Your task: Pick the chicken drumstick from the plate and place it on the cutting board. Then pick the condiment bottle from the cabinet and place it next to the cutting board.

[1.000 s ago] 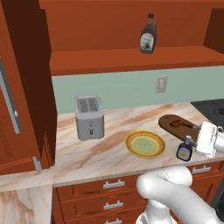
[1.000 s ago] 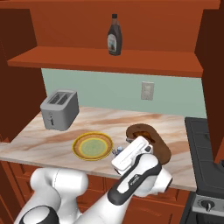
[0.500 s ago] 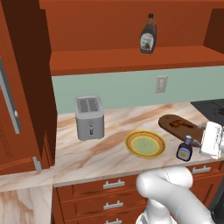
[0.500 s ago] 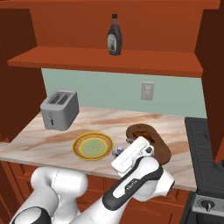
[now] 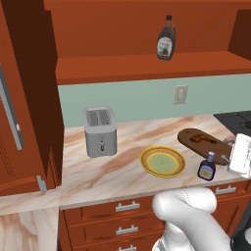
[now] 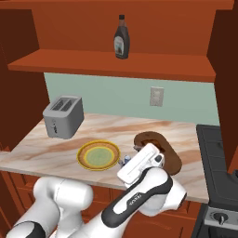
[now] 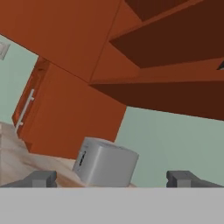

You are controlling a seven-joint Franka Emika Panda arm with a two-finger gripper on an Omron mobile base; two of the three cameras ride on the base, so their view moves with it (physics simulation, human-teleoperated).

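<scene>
1. Withdrawal is the only change: in the left base view the white hand has slid a little further toward the right edge than a second ago, away from the condiment bottle [image 5: 206, 169]. The bottle has not moved.
2. The end effector [image 7: 113, 178] is released, its finger tips spread wide with nothing between them. It looks across at the toaster [image 7: 105, 166].
3. The condiment bottle stands upright and free on the worktop [image 5: 98, 176], just beside the near edge of the cutting board [image 5: 215, 149].
4. The chicken drumstick [image 5: 200, 138] lies on the board, and the plate [image 5: 163, 162] beside it is bare.
5. Judged from this layout, both placements look done. Only clearing the arm without knocking the bottle seems left.
6. The worktop is pale marbled stone, with the toaster at its left end, the plate in the middle and the board to the right.
7. Above, the cabinet [image 5: 147, 68] shelf carries a taller brown bottle [image 5: 166, 38].
8. A wall outlet [image 5: 181, 94] sits on the green backsplash, drawers [image 5: 127, 208] run below, and a stove [image 6: 218, 153] adjoins on the right.
</scene>
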